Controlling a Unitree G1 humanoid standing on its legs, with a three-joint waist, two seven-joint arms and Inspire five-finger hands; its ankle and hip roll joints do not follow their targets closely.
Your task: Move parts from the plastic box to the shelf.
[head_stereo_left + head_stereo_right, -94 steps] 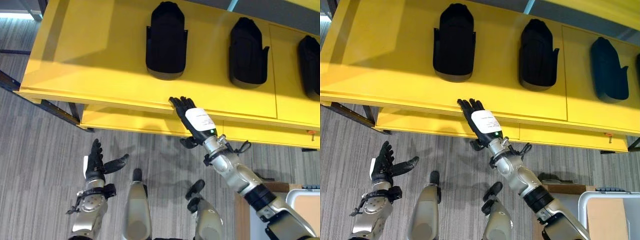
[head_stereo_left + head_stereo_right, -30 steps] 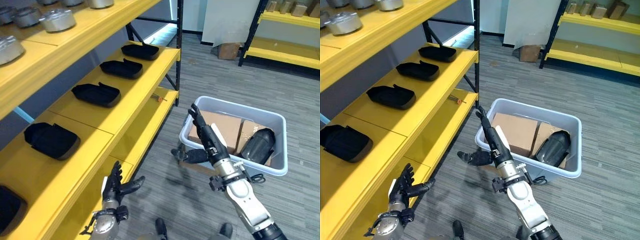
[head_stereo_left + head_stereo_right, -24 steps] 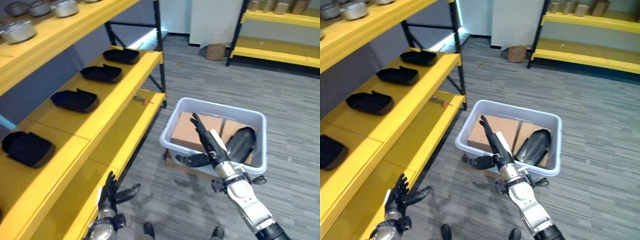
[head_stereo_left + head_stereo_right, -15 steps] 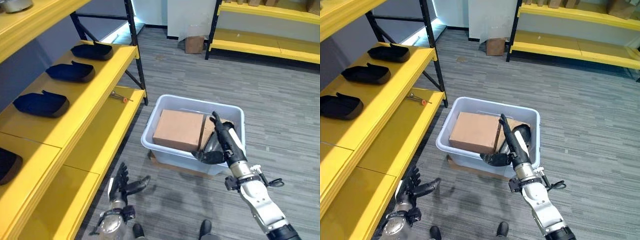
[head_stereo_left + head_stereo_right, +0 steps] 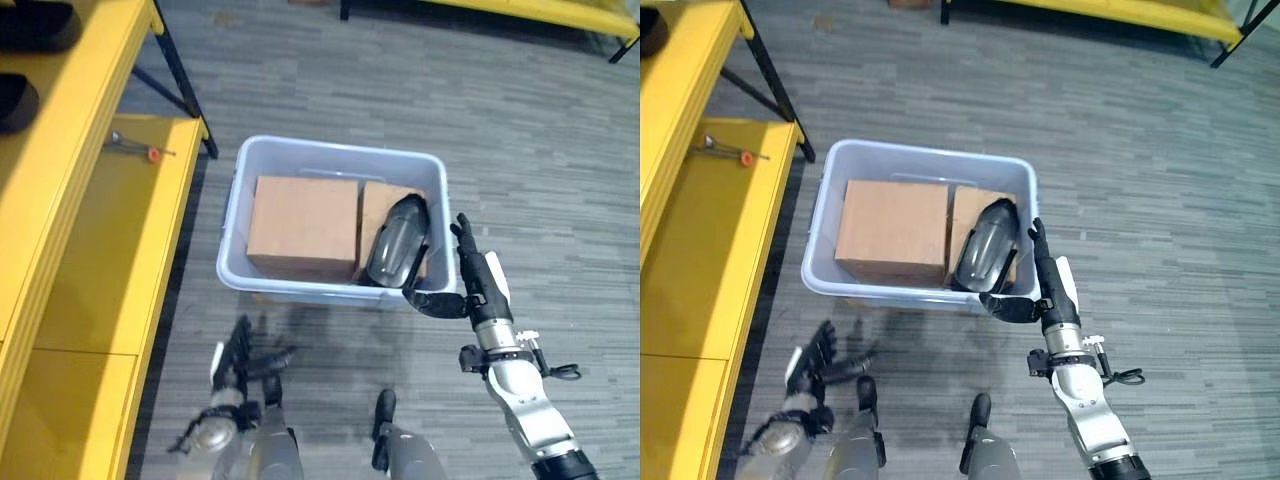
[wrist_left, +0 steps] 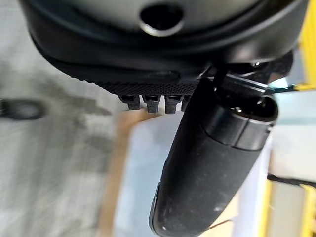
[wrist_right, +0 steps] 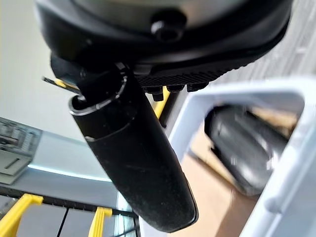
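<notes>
Left eye view gives you the layout, so take the plastic box [image 5: 232, 225] as your landmark. To its left runs the yellow shelf [image 5: 70, 130]. Inside the box, a cardboard carton [image 5: 303, 226] fills the shelf side; against the carton's far-from-shelf flank leans the dark part [image 5: 395, 240], the thing you must move, resting tilted on a second carton [image 5: 378, 200].

Your right hand [image 5: 474, 280] hangs just outside the box's right front corner, fingers straight and thumb spread toward the rim, holding nothing. Your left hand [image 5: 238, 362] sits low in front of the box, fingers relaxed and likewise unladen.

Mind the risks: I judge the right thumb could catch the box rim and shove or tip the box. The part looks smooth and rounded, so a shallow grip may let it slip down between carton and wall.

You cannot tell the part's underside or how deep it sits; the carton and box wall hide that.
</notes>
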